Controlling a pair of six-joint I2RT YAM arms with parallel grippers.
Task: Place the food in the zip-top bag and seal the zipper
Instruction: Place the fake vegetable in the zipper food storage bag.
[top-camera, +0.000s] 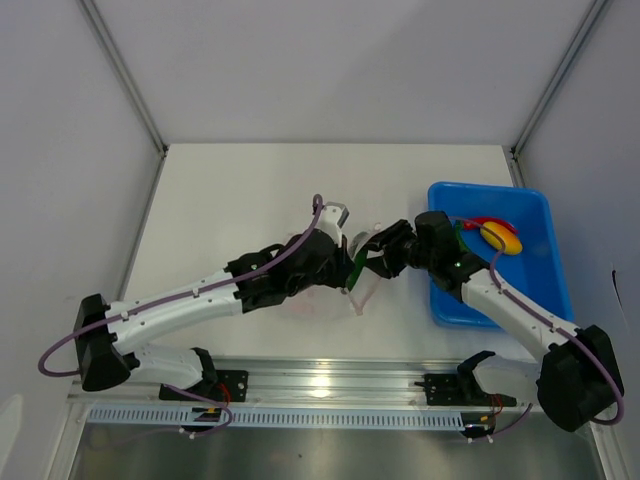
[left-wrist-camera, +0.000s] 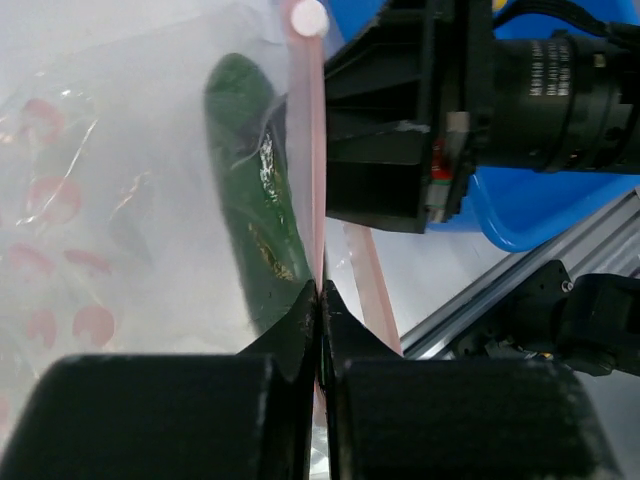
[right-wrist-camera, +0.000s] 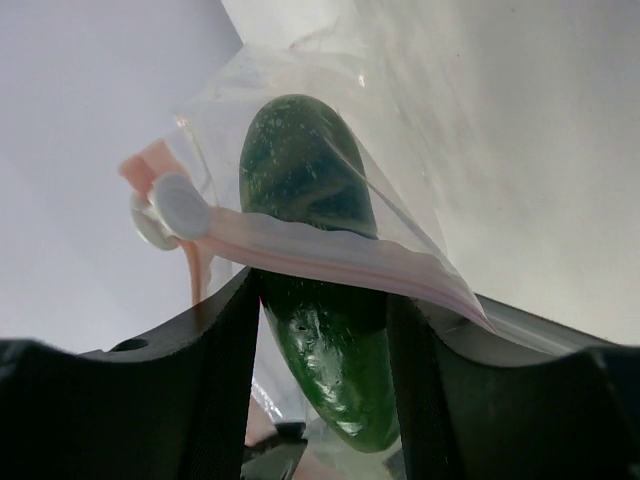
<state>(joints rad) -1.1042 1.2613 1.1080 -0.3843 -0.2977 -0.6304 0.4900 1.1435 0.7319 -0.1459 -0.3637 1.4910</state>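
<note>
Loading step: overhead, chili (top-camera: 488, 223) and yellow piece (top-camera: 501, 238) lie in the right-hand bin (top-camera: 497, 303); left wrist, left gripper (left-wrist-camera: 320, 297) pinches the zipper (left-wrist-camera: 309, 150); right wrist, right gripper (right-wrist-camera: 325, 335) clasps the green piece (right-wrist-camera: 305, 170) half inside the zip-top bag (right-wrist-camera: 395, 215), needing a deeper push, then release.

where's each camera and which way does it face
top external: above and behind, facing down on white table; both arms show
left wrist: on left arm, along left gripper pinching clear plastic bag's pink-red zipper strip
right wrist: on right arm, past right gripper clamping dark green toy vegetable
shared: both wrists see vegetable and strip
</note>
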